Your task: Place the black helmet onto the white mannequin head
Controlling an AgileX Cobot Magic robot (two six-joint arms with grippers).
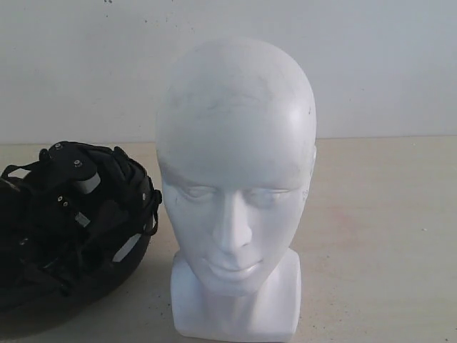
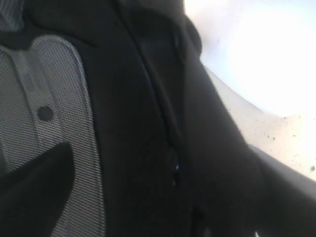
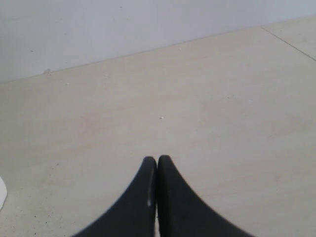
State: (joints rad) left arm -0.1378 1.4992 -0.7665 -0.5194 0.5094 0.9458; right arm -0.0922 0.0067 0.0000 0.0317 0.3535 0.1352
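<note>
The white mannequin head (image 1: 235, 179) stands upright at the middle of the table, facing the exterior camera. To its left the black helmet (image 1: 121, 257) lies with its opening upward, showing padding and straps. It sits close beside the head's neck base. My left gripper (image 1: 71, 187) reaches down into the helmet's opening, and its fingertips are lost among the black lining. The left wrist view is filled by the helmet's black padding (image 2: 148, 123) and a grey mesh pad (image 2: 54, 118). My right gripper (image 3: 157, 163) hangs shut and empty over bare table.
The beige table (image 1: 385, 236) stretches to the right of the head and ends at a white wall (image 1: 385, 64) behind. A seam in the tabletop (image 3: 289, 43) shows in the right wrist view.
</note>
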